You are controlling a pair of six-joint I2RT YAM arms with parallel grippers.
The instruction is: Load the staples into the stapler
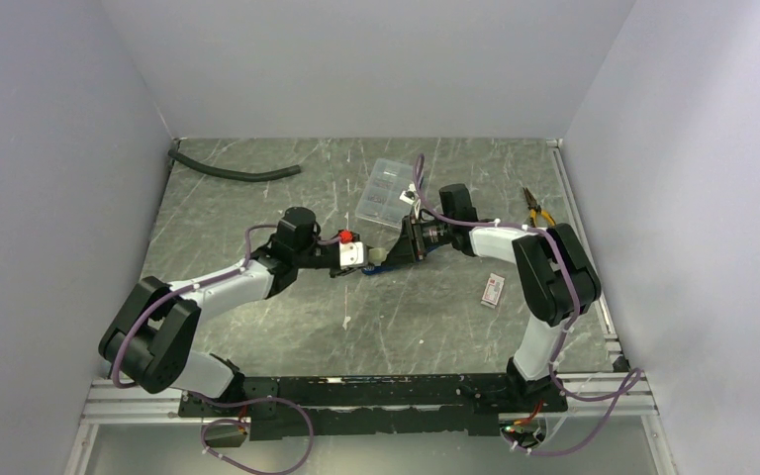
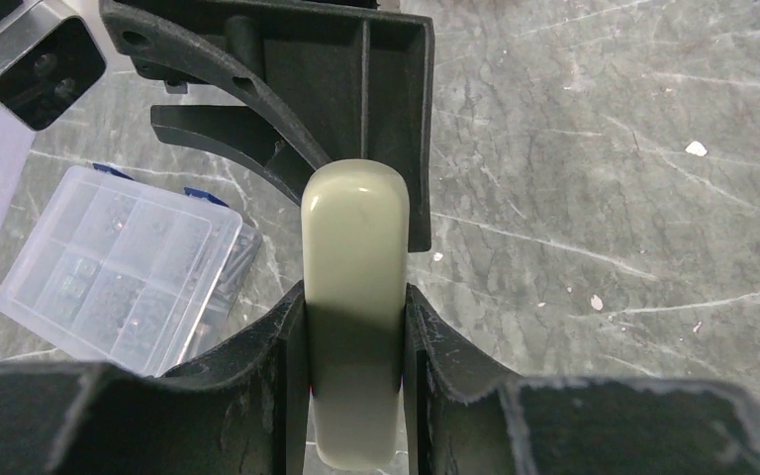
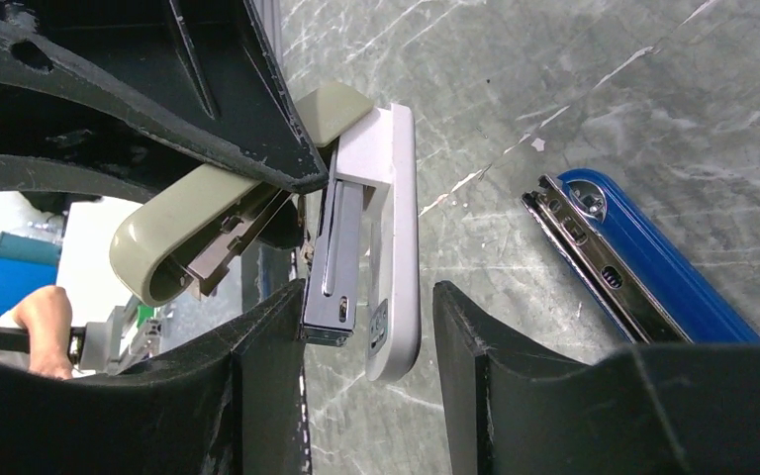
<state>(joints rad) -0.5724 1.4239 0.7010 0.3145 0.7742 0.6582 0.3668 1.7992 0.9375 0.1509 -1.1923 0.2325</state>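
Near the middle of the grey marbled desk (image 1: 257,327), the left pincer (image 2: 354,332) is pressed onto the lid of the cream-topped white plastic stapler (image 3: 394,198). The stapler's long axis runs from one pincer straight toward the other. The right pincer (image 3: 368,341) stands spread, one finger on either side of the white base and bright metal magazine, with a sliver of gap on the base side (so not clamping, as I judge it). The lid is hinged away from the magazine. No loose staples show. The small white box with a red end (image 1: 494,290) lies toward the desk's right edge, nearer the right arm, which would likely fetch them.
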